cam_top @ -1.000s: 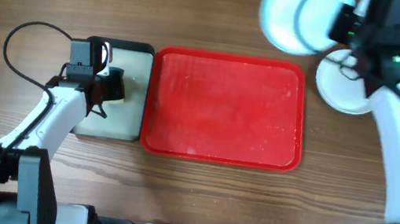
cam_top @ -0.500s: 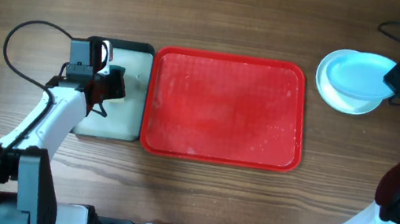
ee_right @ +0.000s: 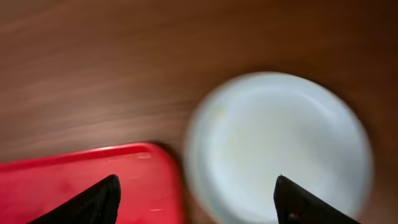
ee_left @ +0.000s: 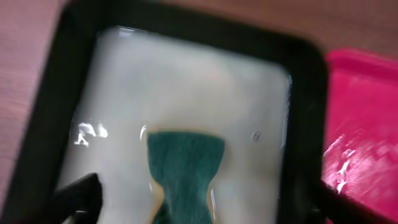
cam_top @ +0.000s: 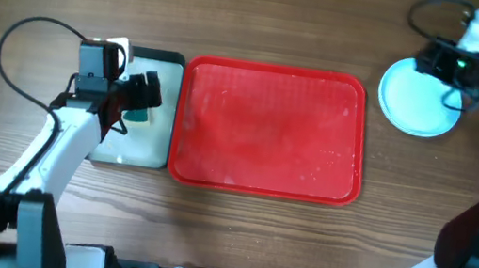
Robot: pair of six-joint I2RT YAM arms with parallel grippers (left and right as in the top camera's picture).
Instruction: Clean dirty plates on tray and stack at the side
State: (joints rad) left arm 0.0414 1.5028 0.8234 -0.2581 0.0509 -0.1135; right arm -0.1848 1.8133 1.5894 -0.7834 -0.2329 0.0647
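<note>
The red tray [cam_top: 269, 129] lies mid-table with no plate on it. The plates [cam_top: 419, 97] sit stacked on the wood to its right, a pale blue one on top, and they also show in the right wrist view [ee_right: 280, 149]. My right gripper [cam_top: 442, 67] hovers open over the stack's far edge, its dark fingertips [ee_right: 87, 202] wide apart with nothing between them. My left gripper [cam_top: 136, 95] is open above the small black-rimmed tray [ee_left: 186, 31]. The teal sponge [ee_left: 185, 168] lies loose on that tray between the fingers [ee_left: 78, 196].
The red tray's corner [ee_right: 81, 180] lies just left of the plate stack. The small grey tray [cam_top: 147, 144] butts against the red tray's left rim. A black cable [cam_top: 21, 35] loops behind the left arm. Bare wood surrounds everything.
The right gripper has let go of the pale blue plate, which now rests on the stack, and has opened. The left gripper has opened and released the sponge onto the small tray.
</note>
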